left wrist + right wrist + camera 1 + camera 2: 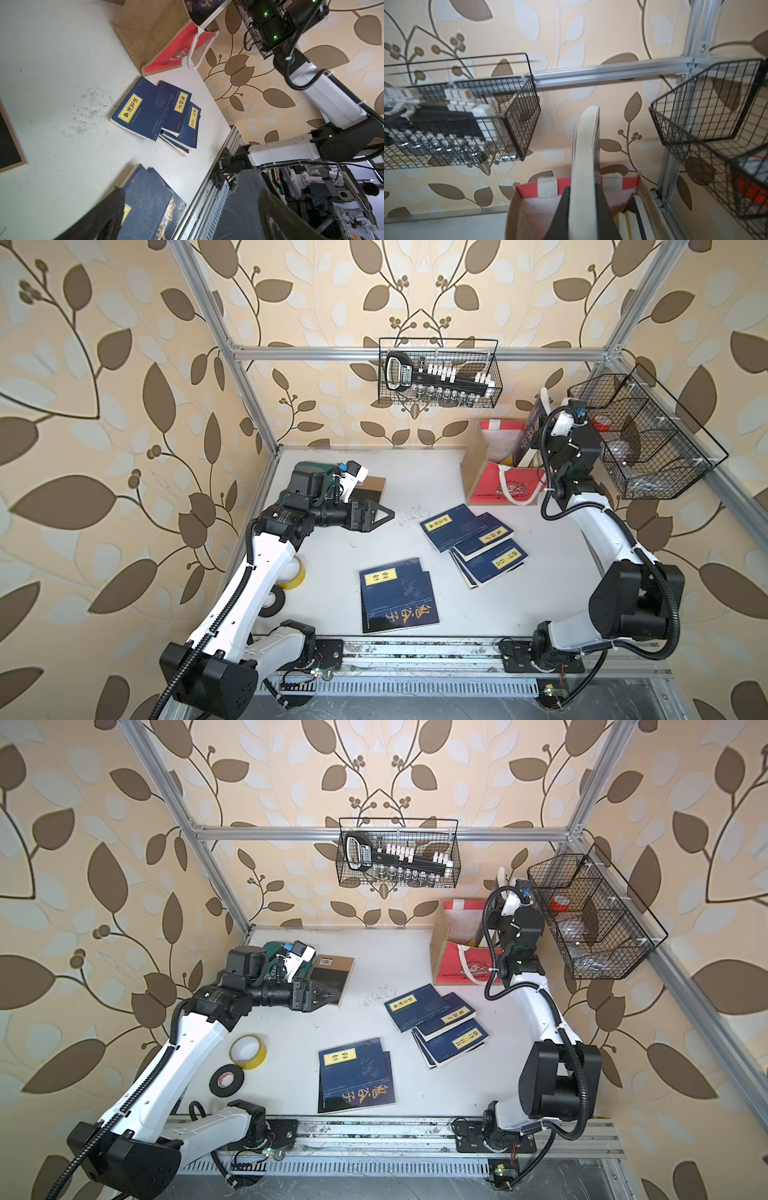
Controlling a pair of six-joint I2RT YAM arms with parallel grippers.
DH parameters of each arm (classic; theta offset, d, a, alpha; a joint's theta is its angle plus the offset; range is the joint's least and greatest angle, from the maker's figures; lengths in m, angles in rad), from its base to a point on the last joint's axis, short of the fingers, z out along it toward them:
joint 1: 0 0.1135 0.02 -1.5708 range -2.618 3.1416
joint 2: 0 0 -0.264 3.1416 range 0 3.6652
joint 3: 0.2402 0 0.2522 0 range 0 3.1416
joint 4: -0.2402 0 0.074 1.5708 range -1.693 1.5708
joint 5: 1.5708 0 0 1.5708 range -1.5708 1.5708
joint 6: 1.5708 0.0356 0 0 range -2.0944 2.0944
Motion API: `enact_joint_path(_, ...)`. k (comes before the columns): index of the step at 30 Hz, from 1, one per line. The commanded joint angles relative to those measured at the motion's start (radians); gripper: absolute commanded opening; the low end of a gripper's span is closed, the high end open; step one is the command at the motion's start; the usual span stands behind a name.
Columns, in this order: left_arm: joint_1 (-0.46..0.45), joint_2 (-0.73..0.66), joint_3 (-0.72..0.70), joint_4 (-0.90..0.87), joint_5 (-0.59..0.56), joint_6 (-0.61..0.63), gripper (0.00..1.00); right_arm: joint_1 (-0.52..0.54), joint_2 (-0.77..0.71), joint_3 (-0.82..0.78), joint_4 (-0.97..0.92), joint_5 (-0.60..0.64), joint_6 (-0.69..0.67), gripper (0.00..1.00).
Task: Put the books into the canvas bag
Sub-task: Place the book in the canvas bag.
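Navy book (pixel 530 435) stands clamped in the right pincer (pixel 582 197) over the canvas bag (pixel 473 468); left pincer (pixel 382 515) gapes empty.

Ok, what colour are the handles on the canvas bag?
White; the rope handles show best in the left wrist view.

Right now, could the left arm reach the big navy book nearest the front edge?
Probably yes: the left claw is open and empty, the big navy book lies uncovered, and nothing stands between them.
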Motion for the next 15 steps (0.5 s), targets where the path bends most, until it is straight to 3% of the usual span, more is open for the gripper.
enact_joint_path(1,0.01,0.006,-0.002,0.025,0.017,-0.005,0.99,0.002,-0.013,-0.052,0.145,0.019,0.027,0.0)
enact_joint_path(9,0.011,0.001,-0.006,0.034,0.018,-0.011,0.99,0.002,0.003,-0.2,0.323,0.055,0.027,0.0)
enact_joint_path(12,0.013,0.006,-0.003,0.035,0.022,-0.013,0.99,0.002,0.003,-0.207,0.323,0.061,0.035,0.12)
enact_joint_path(15,0.014,0.008,-0.006,0.036,0.023,-0.014,0.99,0.002,0.004,-0.201,0.315,0.073,0.035,0.17)
